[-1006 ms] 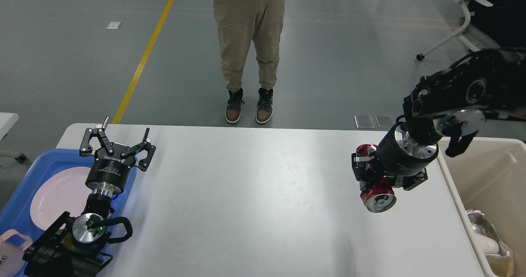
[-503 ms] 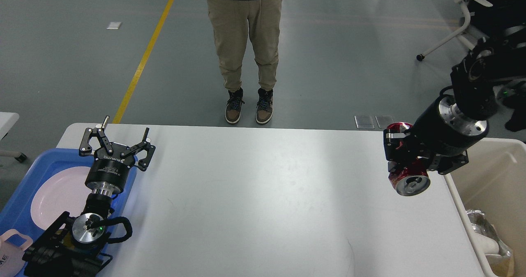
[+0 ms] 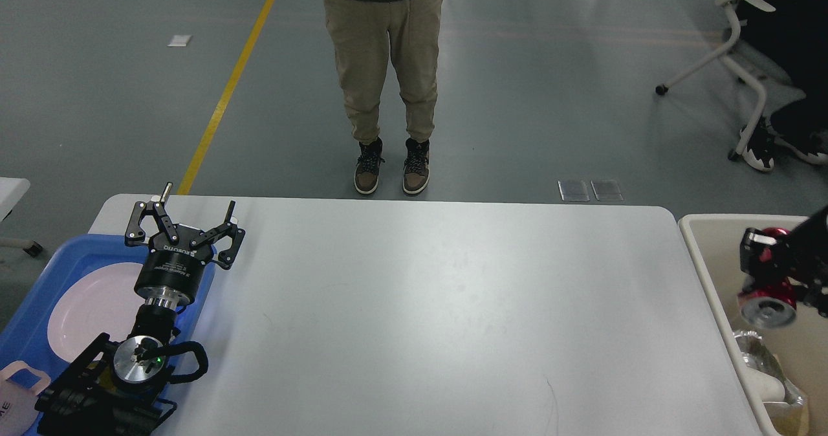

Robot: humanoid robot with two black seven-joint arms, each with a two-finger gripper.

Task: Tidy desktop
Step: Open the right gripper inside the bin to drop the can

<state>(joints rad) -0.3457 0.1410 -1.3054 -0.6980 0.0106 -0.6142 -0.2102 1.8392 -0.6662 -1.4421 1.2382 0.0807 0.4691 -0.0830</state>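
Note:
The white desktop (image 3: 420, 306) fills the middle of the head view and is bare. My right gripper (image 3: 763, 274) is at the far right edge, shut on a crushed red can (image 3: 770, 297), holding it above the inside of the beige bin (image 3: 705, 255). My left gripper (image 3: 183, 219) is open and empty, pointing level forward over the desktop's left edge beside the blue tray (image 3: 39, 294).
The blue tray holds a white plate (image 3: 90, 306) and a pink cup (image 3: 16, 397) at its near corner. The beige bin holds crumpled rubbish (image 3: 763, 365). A person (image 3: 385, 74) stands behind the desktop. A chair (image 3: 744, 41) stands at the far right.
My right arm has carried the red can to the right, off the desktop and over the beige bin. My left arm has not moved.

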